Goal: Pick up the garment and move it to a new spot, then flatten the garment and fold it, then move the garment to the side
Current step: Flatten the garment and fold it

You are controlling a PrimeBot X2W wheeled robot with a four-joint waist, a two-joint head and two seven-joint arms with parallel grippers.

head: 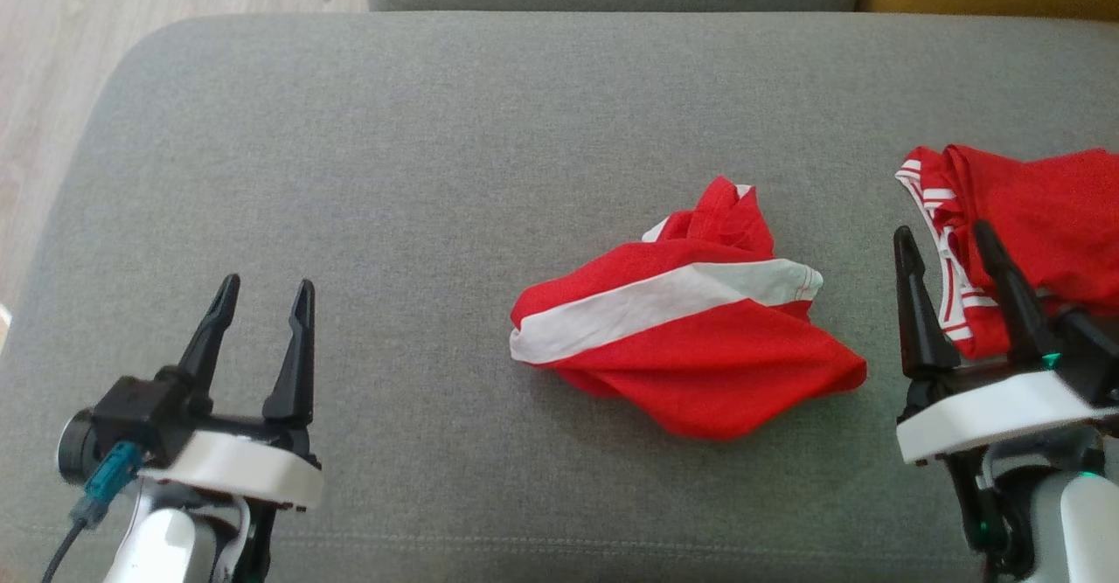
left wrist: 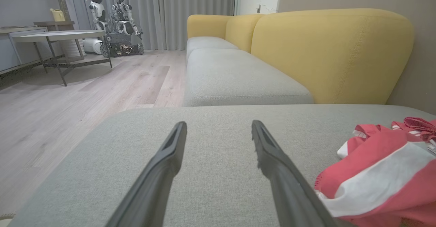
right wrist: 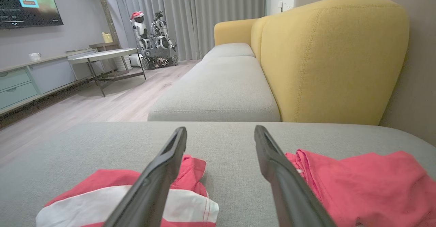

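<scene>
The crumpled red-and-white garment (head: pixel 691 338) lay on the grey sofa cushion (head: pixel 393 172), right of its middle, a white band across its top. The left hand (head: pixel 267 282) hovered at the near left, well apart from it, fingers spread wide and holding nothing. The right hand (head: pixel 943 229) was at the near right, likewise spread and empty, just beside a second red garment (head: pixel 1049 216).

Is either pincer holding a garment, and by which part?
Nothing is held. The left pincer and right pincer both stand open and empty; the crumpled red-and-white garment lies free on the grey fabric cushion between them.
</scene>
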